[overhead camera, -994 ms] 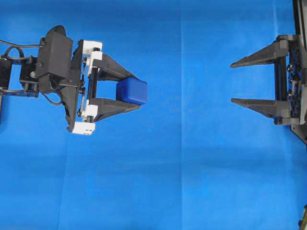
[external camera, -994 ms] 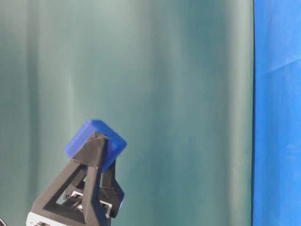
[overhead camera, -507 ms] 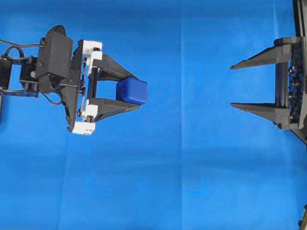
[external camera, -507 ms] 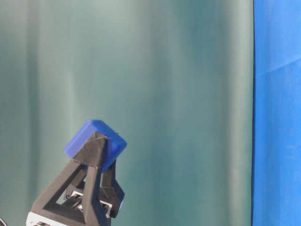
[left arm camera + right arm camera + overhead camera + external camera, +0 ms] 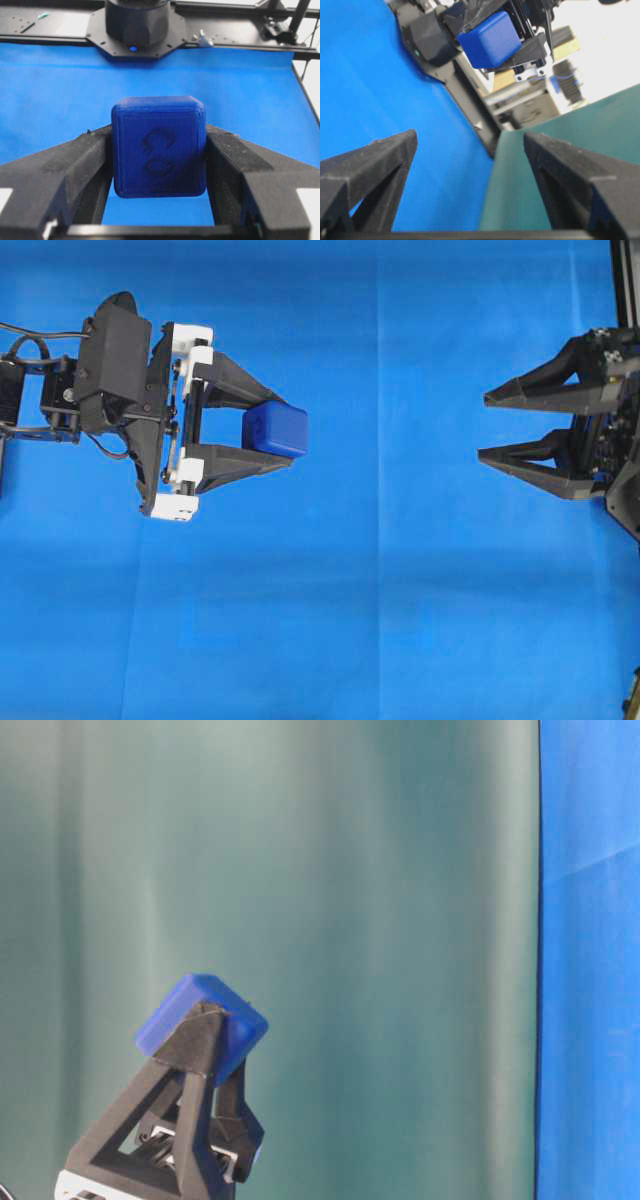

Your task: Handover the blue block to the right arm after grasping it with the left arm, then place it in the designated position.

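The left gripper (image 5: 287,427) still clamps the block (image 5: 276,430) between its fingertips, unmoved above the cloth (image 5: 380,620). Well apart and facing it, the right gripper (image 5: 482,426) stays wide open, empty, but has rolled about its axis since earlier

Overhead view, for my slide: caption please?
Left gripper holds the blue block; open right gripper faces it.
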Motion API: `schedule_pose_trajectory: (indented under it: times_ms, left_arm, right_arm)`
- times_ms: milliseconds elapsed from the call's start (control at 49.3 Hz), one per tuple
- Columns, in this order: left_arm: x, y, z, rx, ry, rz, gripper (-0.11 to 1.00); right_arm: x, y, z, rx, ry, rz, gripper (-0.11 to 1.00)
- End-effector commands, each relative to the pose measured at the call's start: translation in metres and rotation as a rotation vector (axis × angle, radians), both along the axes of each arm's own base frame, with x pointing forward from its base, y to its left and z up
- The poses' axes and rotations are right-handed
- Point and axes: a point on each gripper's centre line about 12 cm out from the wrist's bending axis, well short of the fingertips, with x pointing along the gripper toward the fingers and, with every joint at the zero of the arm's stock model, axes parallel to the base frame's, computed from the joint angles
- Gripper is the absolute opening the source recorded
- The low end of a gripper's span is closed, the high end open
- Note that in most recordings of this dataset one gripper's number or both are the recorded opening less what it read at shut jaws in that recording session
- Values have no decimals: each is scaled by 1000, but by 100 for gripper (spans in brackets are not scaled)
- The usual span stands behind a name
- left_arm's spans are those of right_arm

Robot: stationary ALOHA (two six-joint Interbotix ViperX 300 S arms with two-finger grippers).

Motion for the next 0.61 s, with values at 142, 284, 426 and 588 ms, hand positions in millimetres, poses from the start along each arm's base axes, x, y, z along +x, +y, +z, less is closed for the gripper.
schedule_pose_trajectory:
  times_ms: [142, 284, 426, 588]
  left_arm:
    - [-2, 1, 13, -2, -44, 1, 46]
    - [-2, 1, 13, -2, -44, 1, 46]
    - [-2, 1, 13, -2, -43, 1, 46]
    - [-2, 1, 13, -3, -43, 2, 46]
  right_arm:
    - [3, 1, 8, -227, -23, 19, 95]
    - [4, 1, 7, -293, -27, 28, 95]
    - [5, 2, 5, -345, -23, 35, 95]
    - [5, 2, 4, -345, -21, 37, 95]
